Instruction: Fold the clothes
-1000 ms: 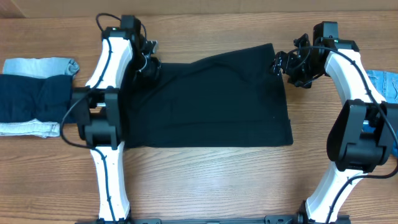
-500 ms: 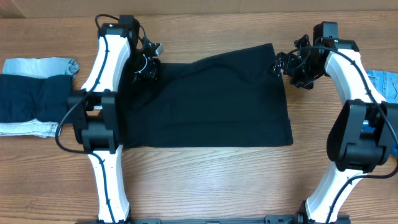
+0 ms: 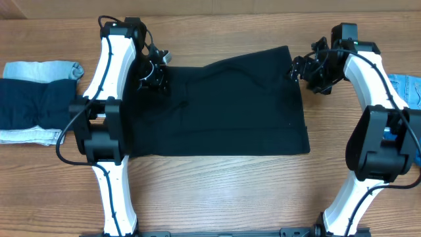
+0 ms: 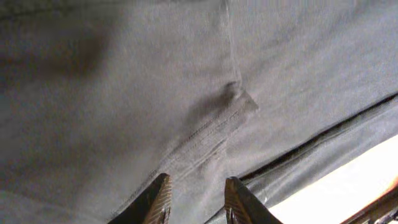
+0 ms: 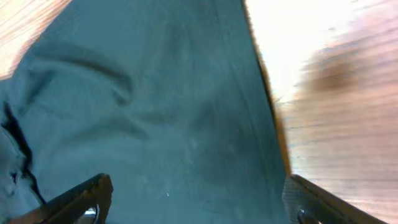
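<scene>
Black cloth fills the middle of the wooden table: the black garment lies spread flat, roughly rectangular, its long side running from one arm to the other.

Over at its far left corner, the left gripper hovers above the fabric. From its own camera the two fingertips stand close together, with only a narrow gap between them. A stitched seam runs down toward that gap, and I cannot tell whether any cloth is actually pinched there.

Across the table, the right gripper hovers at the garment's far right corner. Its fingers are spread wide and hold nothing, with one finger over the cloth and the other out past the hem, above bare wood.

Off to the left, well apart from the spread piece, a navy garment rests on top of light-blue denim. At the right edge, a bit of blue fabric peeks out beside the right arm.
</scene>
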Controlling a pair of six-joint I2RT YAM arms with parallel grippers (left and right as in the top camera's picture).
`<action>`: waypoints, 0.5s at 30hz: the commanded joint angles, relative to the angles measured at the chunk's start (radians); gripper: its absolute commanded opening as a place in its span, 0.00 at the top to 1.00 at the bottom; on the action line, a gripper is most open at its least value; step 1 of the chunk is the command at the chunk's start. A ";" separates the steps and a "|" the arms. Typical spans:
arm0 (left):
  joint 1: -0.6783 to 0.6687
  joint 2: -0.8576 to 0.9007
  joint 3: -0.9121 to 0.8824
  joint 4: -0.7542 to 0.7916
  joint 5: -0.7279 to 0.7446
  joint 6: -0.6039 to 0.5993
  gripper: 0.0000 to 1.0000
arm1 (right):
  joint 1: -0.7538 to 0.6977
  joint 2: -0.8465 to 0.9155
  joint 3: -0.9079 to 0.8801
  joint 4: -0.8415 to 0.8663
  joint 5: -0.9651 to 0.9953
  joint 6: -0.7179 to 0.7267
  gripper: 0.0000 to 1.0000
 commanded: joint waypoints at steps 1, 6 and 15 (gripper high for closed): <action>-0.027 -0.020 0.003 0.010 0.024 0.008 0.68 | 0.001 -0.011 0.131 -0.046 0.090 -0.008 0.08; -0.061 -0.020 0.003 0.032 0.083 0.008 0.67 | 0.000 0.005 0.193 0.162 0.065 -0.136 0.04; -0.060 -0.020 0.003 0.026 0.083 0.000 0.66 | 0.005 0.297 0.299 0.420 -0.047 -0.113 0.04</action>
